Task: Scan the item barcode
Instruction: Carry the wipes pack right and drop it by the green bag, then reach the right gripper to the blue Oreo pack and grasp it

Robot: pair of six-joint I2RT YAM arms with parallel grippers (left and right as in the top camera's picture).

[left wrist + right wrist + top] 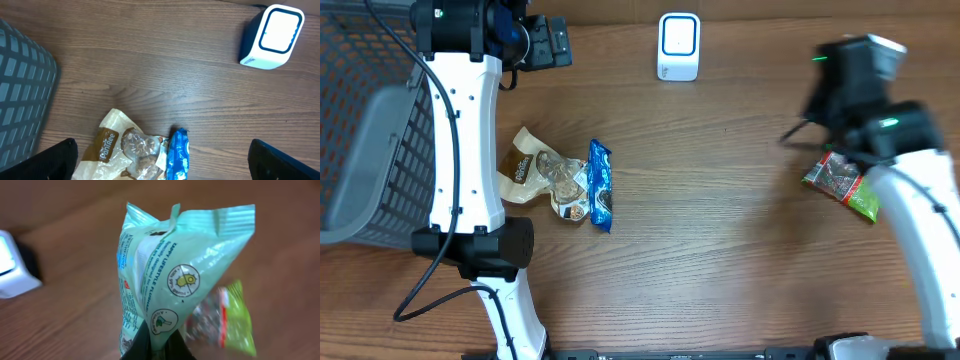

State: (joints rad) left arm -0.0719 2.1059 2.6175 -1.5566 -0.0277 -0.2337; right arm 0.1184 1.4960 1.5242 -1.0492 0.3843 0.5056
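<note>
One mint-green pkt (170,275), round logos, pinched by R fingers (134,351), L fingers (42,162) spread

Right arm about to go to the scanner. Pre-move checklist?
1. Right gripper shut on the packet: ok.
2. Barcode turned toward the scanner: cannot tell, no view shows a barcode.
3. Packet in front of the scanner: not ok, the right arm is well off to the scanner's side.
4. Table between right arm and scanner free of items: ok.
5. Left gripper out of the way: ok, it is open, holds nothing and is on the far side of the scanner.
</note>
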